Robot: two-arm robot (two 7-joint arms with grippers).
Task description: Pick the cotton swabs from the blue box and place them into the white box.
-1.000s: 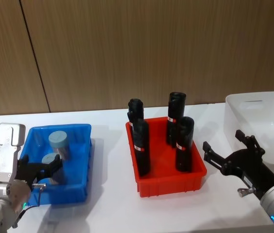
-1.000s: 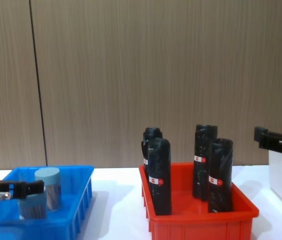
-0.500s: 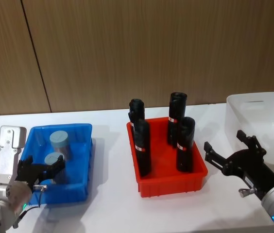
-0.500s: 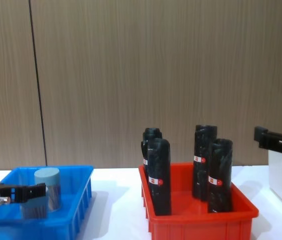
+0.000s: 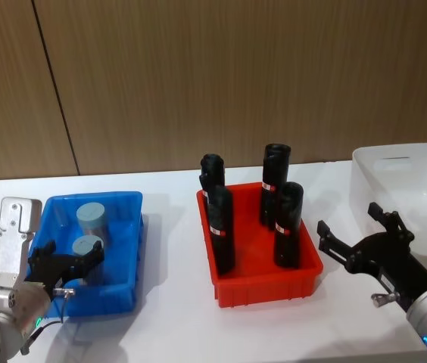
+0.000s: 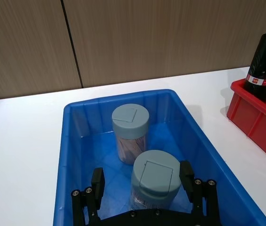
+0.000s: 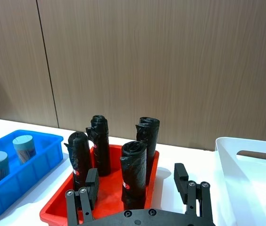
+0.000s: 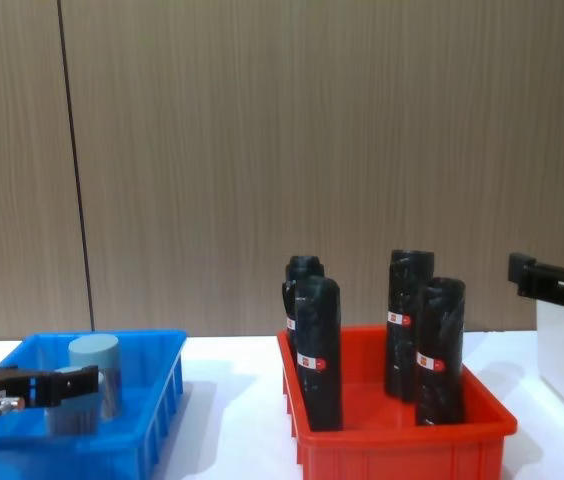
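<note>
Two cotton swab jars with grey-blue lids stand in the blue box [image 5: 129,227] at the left. The far jar [image 5: 92,218] stands free. My left gripper [image 5: 67,262] is open, with a finger on each side of the near jar [image 5: 87,247]. In the left wrist view one finger is almost against the near jar [image 6: 155,175] and the other is clearly apart from it; the far jar [image 6: 130,123] stands behind. The white box [image 5: 404,162] is at the far right. My right gripper [image 5: 348,219] hovers open in front of it, holding nothing.
A red bin [image 5: 268,285] with several tall black rolls [image 5: 275,181] stands mid-table between the two boxes. The right wrist view has the same rolls [image 7: 134,165] straight ahead and the white box [image 7: 248,188] beside them. Bare white tabletop lies in front of all bins.
My left gripper has edged a little to the right in the blue box, alongside the near jar. The right arm has not moved.
</note>
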